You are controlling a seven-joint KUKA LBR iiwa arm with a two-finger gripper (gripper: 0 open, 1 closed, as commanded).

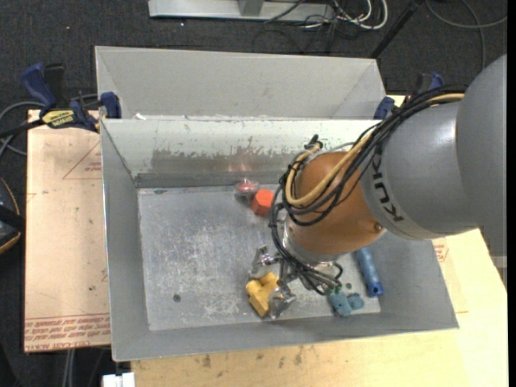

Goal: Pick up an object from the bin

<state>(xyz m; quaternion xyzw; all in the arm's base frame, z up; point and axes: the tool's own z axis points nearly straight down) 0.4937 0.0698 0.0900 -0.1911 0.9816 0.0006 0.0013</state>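
Hanging low at the front of the bin (121, 216), the tool (278, 285) sits right against a yellow block (260, 294) on the scuffed, scratched grey metal; whether it is released or clenched cannot be told. A blue rod (369, 271) and a blue lump (347, 302) lie just right. An orange piece (262, 202) rests near the back wall. Dark carpet (242, 32) and cables (355, 6) lie behind the bin.

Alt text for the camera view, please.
The end effector sits low near the bin's front wall, beside a yellow block. An orange piece lies by the back wall; a blue tube and a teal piece lie front right.
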